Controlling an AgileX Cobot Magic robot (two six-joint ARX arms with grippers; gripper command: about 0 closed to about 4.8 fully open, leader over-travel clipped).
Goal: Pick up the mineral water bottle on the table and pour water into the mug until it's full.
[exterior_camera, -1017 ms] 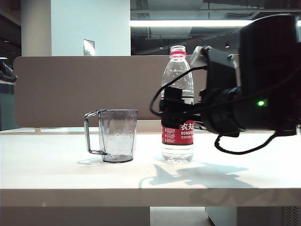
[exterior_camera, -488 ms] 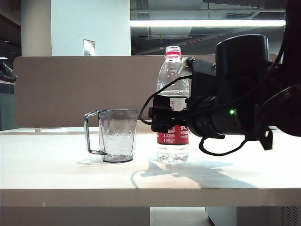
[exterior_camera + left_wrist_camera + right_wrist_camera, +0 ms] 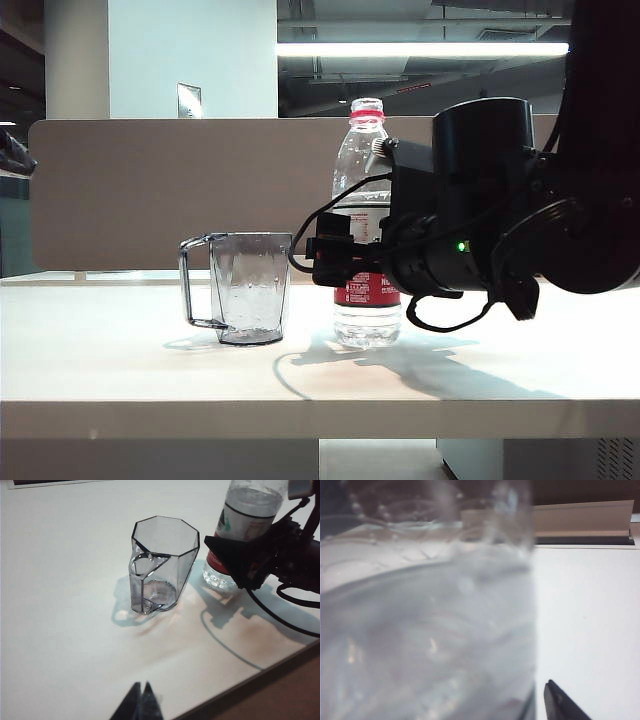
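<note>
1. The mineral water bottle point(image 3: 366, 215) is seen upright on the table point(image 3: 120, 370), right of the mug point(image 3: 248, 288) in the exterior view and clearly apart from it. It is tall and clear, with a red neck ring and a red-and-white label; no cap can be made out on its mouth.
2. The mug is smoky grey and transparent, with faceted sides and a thin angular handle turned away from the bottle. It stands upright and reaches nearly half the bottle's height.
3. The right gripper point(image 3: 335, 262) is held level at the bottle's label, coming in from the right of the exterior view. Its jaws are spread wide on either side of the bottle; whether the fingers touch the plastic cannot be told.
4. In the right wrist view the frame is almost filled by the blurred bottle point(image 3: 425, 620), with one dark fingertip point(image 3: 560, 705) shown just beside it. This closeness is not given by the exterior view.
5. In the left wrist view the mug point(image 3: 160, 565) is looked down into and appears empty, with an eight-sided rim. The bottle's base point(image 3: 220, 577) is seen behind the dark right gripper.
6. The left gripper point(image 3: 141, 702) is hung above the near part of the table, well apart from the mug. Its two tips are shown pressed together, holding nothing.
</note>
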